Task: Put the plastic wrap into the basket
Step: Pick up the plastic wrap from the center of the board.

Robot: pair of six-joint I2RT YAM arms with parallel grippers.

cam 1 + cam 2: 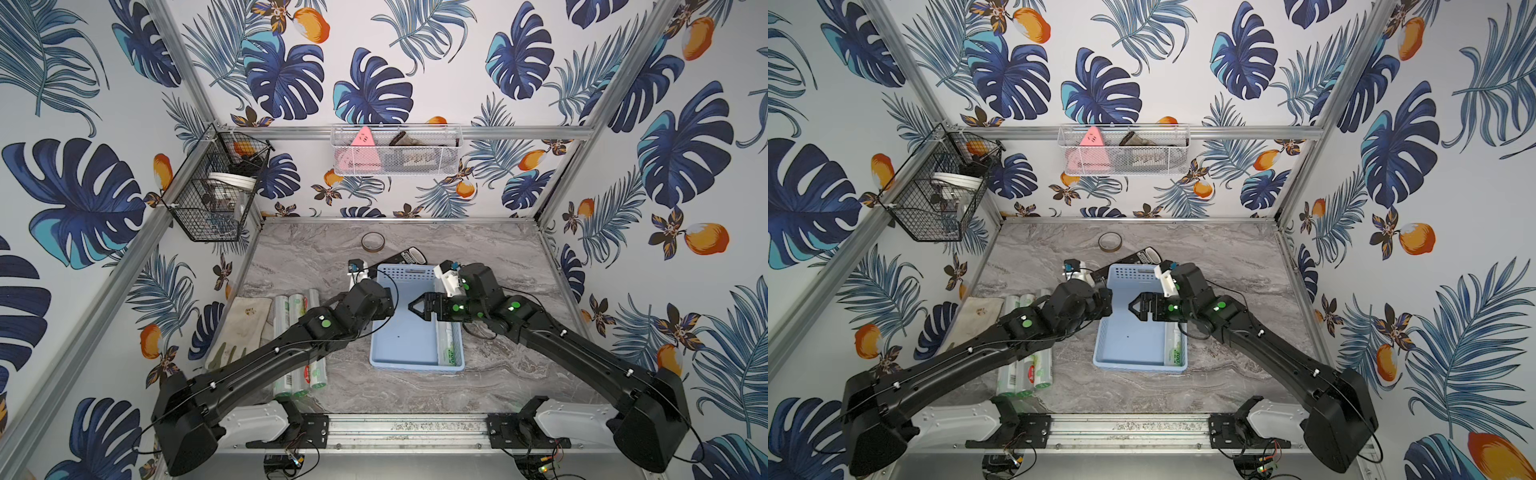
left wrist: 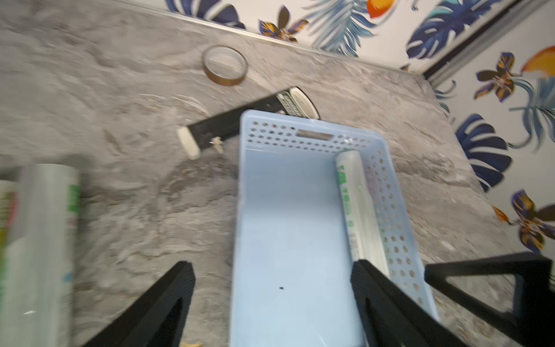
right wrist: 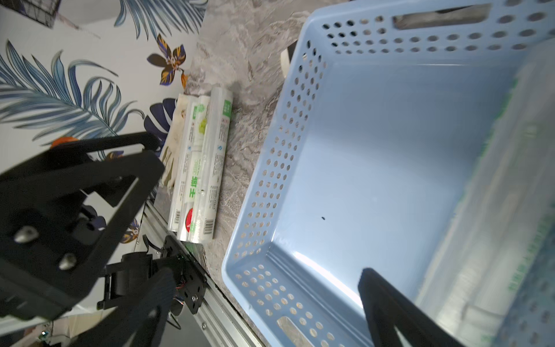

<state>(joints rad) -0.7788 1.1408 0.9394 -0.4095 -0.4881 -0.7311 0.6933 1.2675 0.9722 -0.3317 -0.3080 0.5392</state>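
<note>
Left of the basket (image 1: 403, 345), plastic wrap rolls (image 1: 297, 309) lie parallel to it, nearest the left fingers (image 2: 156, 306); those and the right fingers (image 3: 387, 306) gape empty.

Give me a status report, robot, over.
Left gripper and right gripper open, empty, at the basket. One roll of plastic wrap inside, along a side wall; three rolls on the table. Glove beside them.

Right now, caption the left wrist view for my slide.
Open left gripper looks down on the light blue perforated plastic basket holding one green-printed plastic wrap roll.
</note>
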